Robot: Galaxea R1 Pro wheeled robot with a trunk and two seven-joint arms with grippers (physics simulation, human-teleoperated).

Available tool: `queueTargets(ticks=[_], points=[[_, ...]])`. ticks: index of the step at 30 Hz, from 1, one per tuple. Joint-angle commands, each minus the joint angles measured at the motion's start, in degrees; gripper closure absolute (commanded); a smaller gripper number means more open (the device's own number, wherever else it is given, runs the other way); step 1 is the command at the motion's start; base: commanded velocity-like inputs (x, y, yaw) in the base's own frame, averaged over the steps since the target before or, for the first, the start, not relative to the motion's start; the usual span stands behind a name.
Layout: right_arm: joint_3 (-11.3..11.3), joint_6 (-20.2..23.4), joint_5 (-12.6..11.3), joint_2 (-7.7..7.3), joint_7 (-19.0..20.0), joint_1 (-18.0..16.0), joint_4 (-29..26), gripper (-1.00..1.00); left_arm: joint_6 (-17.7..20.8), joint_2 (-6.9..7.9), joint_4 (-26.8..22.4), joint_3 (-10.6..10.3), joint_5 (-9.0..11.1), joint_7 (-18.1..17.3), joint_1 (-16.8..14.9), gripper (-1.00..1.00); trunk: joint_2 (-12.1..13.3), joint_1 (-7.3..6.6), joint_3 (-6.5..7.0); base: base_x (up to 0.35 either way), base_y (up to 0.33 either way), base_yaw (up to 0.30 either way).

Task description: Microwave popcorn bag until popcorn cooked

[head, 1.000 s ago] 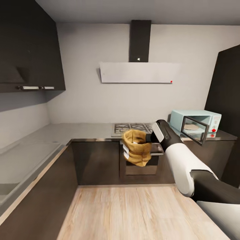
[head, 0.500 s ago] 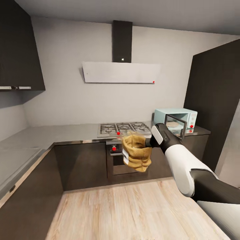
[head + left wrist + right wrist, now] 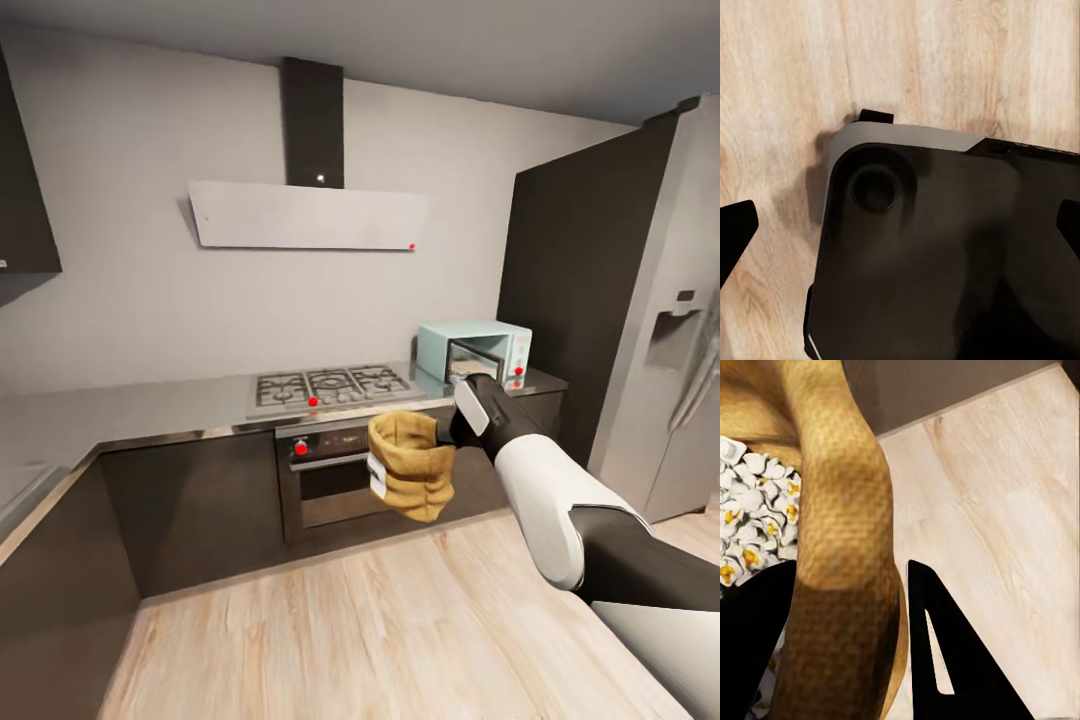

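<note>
Woven tan popcorn bag (image 3: 409, 478) (rolled rim) | pinched by right gripper (image 3: 446, 428)

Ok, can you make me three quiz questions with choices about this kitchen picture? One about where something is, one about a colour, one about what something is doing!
1. Where is the microwave?
A. on the floor
B. on the countertop beside the gas hob
C. under the extractor hood

2. What colour is the microwave?
A. pale blue
B. red
C. black

3. What is the right end effector doing?
A. hanging empty
B. pressing a knob
C. holding the popcorn bag in the air

Answers: B, it stands at the worktop's end; A, its casing is pale blue; C, the fingers pinch the bag's rim above the floor.
</note>
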Motion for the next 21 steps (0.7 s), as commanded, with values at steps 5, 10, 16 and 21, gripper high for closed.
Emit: queueTargets(ticks=[5,10,16,21], points=[[-0.25,0.04,-0.43,-0.44,-0.71,-0.05,-4.47,1.00,-0.16,-0.01,0.01,0.18,0.32,-0.01,-0.02,-1.00,-0.05,0.00,-0.08,0.000,0.000,-0.288],[-0.25,0.04,-0.32,-0.66,-0.80,-0.05,-8.50,1.00,-0.16,0.00,0.01,0.18,0.32,-0.01,-0.02,-1.00,-0.05,0.00,-0.08,0.000,0.000,-0.288],[-0.26,0.04,-0.26,-0.96,-0.81,-0.05,-8.64,1.00,-0.16,0.01,0.01,0.18,0.32,-0.01,-0.02,-1.00,-0.05,0.00,-0.08,0.000,0.000,-0.288],[-0.25,0.04,-0.19,-1.58,-0.87,-0.05,-8.66,1.00,-0.16,0.07,0.01,0.18,0.32,-0.01,-0.02,-1.00,-0.05,0.00,-0.08,0.000,0.000,-0.288]])
